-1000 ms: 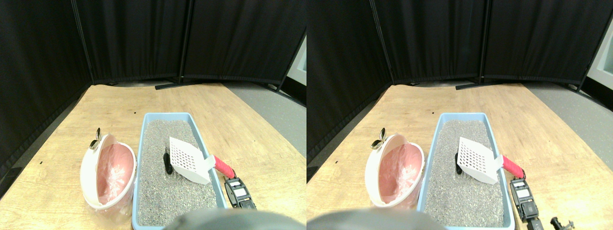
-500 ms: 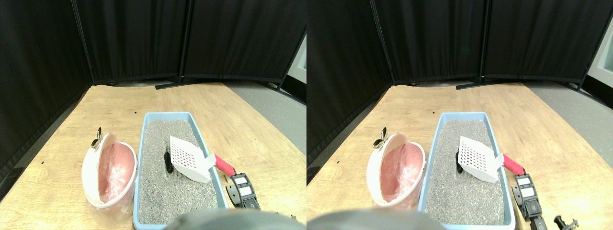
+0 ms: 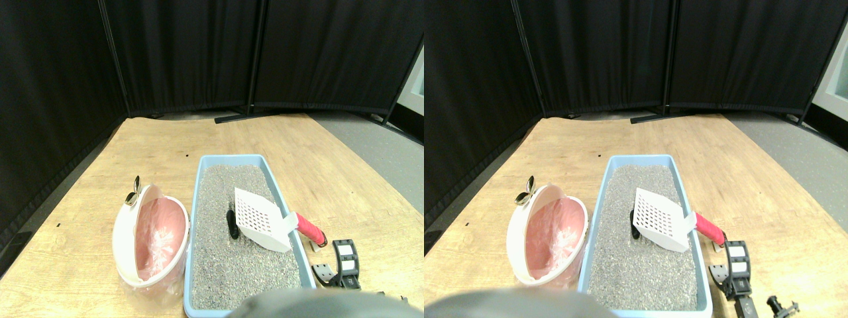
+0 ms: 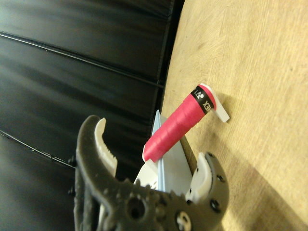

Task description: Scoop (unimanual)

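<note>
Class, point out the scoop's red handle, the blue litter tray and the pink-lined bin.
red handle (image 4: pixel 175 127), wrist view: middle of its wrap.
blue litter tray (image 3: pixel 192 245), stereo pair view: left wall.
pink-lined bin (image 3: pixel 121 228), stereo pair view: white outer rim.

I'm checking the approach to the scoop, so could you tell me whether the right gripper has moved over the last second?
Yes. The right gripper has shifted right, away from the blue litter tray, and turned; its jaws stand open in front and to the right of the scoop's red handle.
</note>
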Available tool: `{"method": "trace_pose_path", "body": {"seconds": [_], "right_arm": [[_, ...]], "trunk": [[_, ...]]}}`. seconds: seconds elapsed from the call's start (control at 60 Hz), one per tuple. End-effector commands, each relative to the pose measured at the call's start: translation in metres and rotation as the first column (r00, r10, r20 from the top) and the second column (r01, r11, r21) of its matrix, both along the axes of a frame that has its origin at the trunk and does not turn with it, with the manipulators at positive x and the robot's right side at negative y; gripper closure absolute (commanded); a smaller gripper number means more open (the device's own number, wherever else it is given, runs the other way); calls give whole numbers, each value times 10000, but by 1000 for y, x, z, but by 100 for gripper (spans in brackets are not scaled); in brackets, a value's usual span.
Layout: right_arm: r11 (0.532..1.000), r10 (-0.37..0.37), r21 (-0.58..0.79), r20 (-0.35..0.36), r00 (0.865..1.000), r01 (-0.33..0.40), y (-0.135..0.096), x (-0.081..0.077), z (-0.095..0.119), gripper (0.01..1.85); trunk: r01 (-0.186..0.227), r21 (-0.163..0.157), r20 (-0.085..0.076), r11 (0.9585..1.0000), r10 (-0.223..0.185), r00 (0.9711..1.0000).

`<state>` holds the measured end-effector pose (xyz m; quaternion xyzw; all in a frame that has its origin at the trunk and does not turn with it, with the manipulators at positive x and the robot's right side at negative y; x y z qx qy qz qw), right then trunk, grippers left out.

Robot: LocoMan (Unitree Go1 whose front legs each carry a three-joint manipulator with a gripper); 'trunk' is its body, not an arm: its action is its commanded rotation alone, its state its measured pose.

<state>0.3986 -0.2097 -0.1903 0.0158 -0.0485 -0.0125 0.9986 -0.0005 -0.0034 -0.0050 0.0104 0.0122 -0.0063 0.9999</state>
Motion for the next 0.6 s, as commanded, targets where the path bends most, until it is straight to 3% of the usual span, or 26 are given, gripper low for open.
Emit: {"method": "trace_pose_path", "body": {"seconds": [0.017,0.233,0.6], "right_arm": [[10000,16,-8,436,9990,-16,0,4,3,98],[9988,-275,421,238,9993,265,1,15,-2,99],[9966,-37,820,-62,10000,42,4,37,-11,97]], "trunk": [[-16,-169,20,9999,16,10000],[-79,-218,-11,9997,79,10000],[-184,-334,-13,9993,183,9998]]}}
